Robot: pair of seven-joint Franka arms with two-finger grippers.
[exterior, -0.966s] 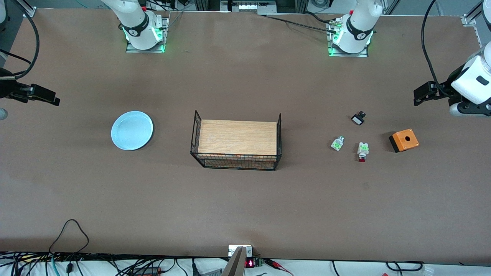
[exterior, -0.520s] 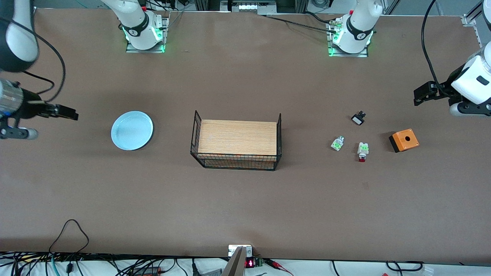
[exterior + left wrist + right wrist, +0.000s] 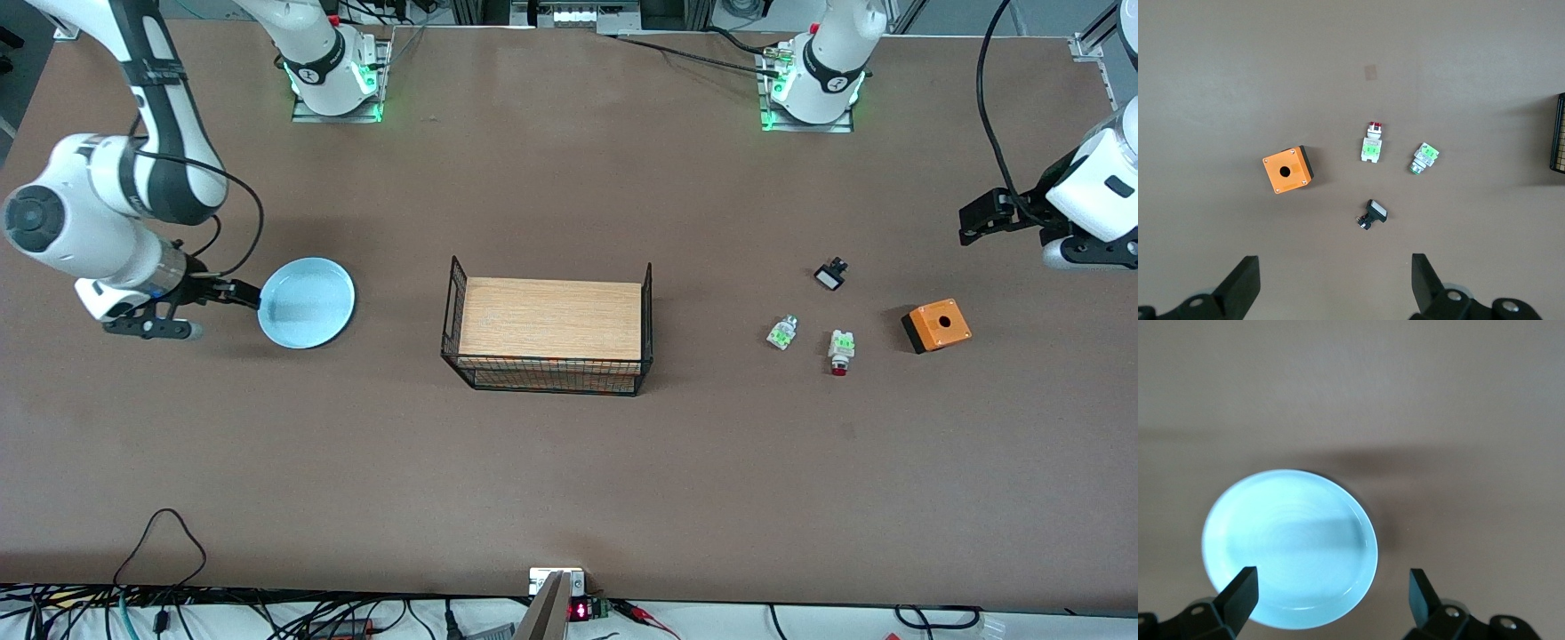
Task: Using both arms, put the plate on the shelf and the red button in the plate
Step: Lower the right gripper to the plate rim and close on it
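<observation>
Closing in on the plate (image 3: 307, 302): the right gripper (image 3: 238, 292) has come almost straight down over the last second and now sits at the plate's rim on the side toward the right arm's end, roughly the plate's 9 o'clock in the front view. Fingers are apart; the right wrist view shows them spread wide, with the plate (image 3: 1290, 548) between and just ahead of the gripper (image 3: 1331, 593). Nothing gripped yet. Plate hasn't moved, flat on the surface (image 3: 569, 480), well apart from the wire basket with the wood board (image 3: 549, 327) mid-surface. My read: the approach is nearly done, next is a drop onto the rim and a pinch; a thin rim is easy to miss or tip. The left gripper (image 3: 978, 218) hasn't moved, waiting over the left arm's end of the surface, fingers apart in its wrist view (image 3: 1331, 287). The red button (image 3: 840, 349) lies untouched on its side, red cap pointing toward the front camera, at about 7 o'clock from the left gripper in the front view, between the similar green-labelled part (image 3: 781, 332) and the orange box (image 3: 937, 325), with a small black part (image 3: 830, 274) at its 12 o'clock. Button pick not started.
</observation>
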